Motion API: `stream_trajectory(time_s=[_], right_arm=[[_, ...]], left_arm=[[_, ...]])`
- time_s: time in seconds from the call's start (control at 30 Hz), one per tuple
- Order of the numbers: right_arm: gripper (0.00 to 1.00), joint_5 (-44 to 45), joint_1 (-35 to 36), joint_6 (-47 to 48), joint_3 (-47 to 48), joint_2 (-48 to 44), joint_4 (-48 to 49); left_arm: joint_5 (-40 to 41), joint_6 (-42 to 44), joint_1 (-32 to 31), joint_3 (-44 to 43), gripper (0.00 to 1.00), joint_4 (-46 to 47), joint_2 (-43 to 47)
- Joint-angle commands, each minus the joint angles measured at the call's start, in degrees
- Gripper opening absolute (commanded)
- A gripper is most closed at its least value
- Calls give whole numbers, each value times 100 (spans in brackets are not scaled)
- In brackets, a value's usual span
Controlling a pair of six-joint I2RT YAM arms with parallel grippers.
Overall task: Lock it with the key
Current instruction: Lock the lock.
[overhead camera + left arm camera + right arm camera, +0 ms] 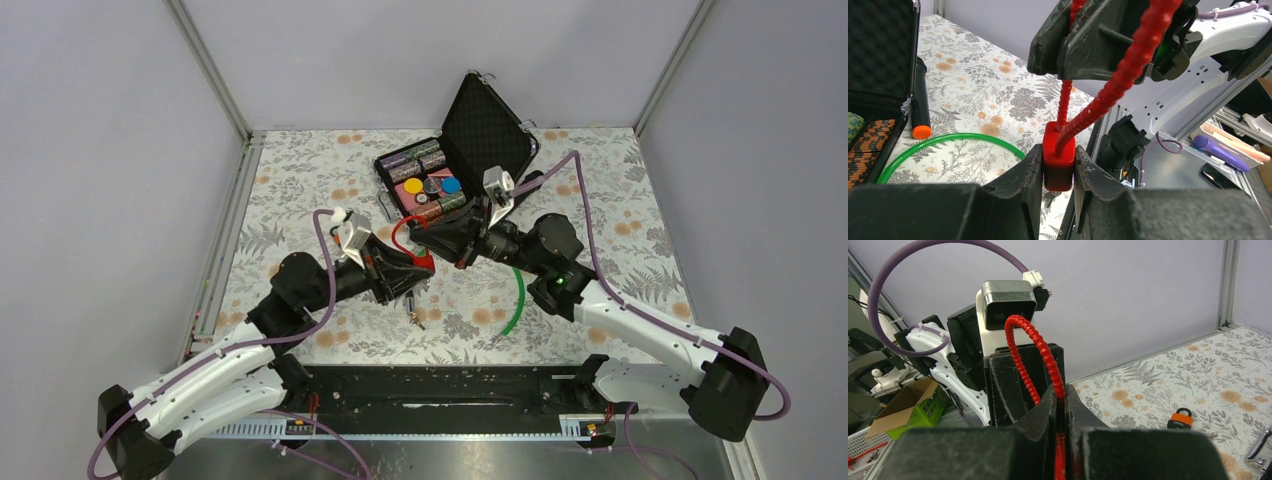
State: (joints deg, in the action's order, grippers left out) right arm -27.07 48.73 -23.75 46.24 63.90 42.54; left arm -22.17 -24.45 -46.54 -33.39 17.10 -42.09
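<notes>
**Left gripper** (1058, 167): clenched on the red lock body (1058, 150). In the left wrist view, one finger presses on each side of the body. In the top view, the left gripper (422, 266) holds the red lock body (426, 262) above the floral table (600, 190), near its middle.

**Right gripper** (1060, 407): clamped on the red cable (1028, 350). The jaws are nearly together, with the ribbed cable passing between them. In the top view, the right gripper (434, 243) sits just behind the left one, and the red cable (400, 232) arches between the two. In the left wrist view, the red cable (1128, 65) rises from the top of the lock body in two strands.

**The key** (414, 316): a small silvery item lying flat on the table. It is just on the near side of the left gripper's tip, toward the arm bases. It touches neither gripper and is clear of the lock body. Its details are too small to make out.

**Surroundings:**
- An open black case (490, 125) stands at the far side of the table.
- A green cable loop (516, 300) lies under the right arm.
- An orange padlock (1180, 418) rests on the table.
</notes>
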Motion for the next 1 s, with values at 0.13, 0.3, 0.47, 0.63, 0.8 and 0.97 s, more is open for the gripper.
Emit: stream_trajectory(time_s=[0.13,0.3,0.47,0.63,0.8,0.97], right_arm=[[0,-118,243,177,89,-174,-1435],[0,110,242,179,195,-210,-2029],[0,-296,251,294,204,-214,-2126],[0,-785,460,648,397,45,-2531],[0,-245,611,735,453,187,-2893],[0,577,603,441,428,234,-3215]], left_arm=[[658,-128,66,-151,0,1271,217],[1120,-128,67,19,0,1491,460],[1406,-121,66,95,0,1562,563],[1287,-103,67,12,0,1613,411],[1016,55,73,-63,0,1703,311],[588,388,67,-2,0,1824,487]])
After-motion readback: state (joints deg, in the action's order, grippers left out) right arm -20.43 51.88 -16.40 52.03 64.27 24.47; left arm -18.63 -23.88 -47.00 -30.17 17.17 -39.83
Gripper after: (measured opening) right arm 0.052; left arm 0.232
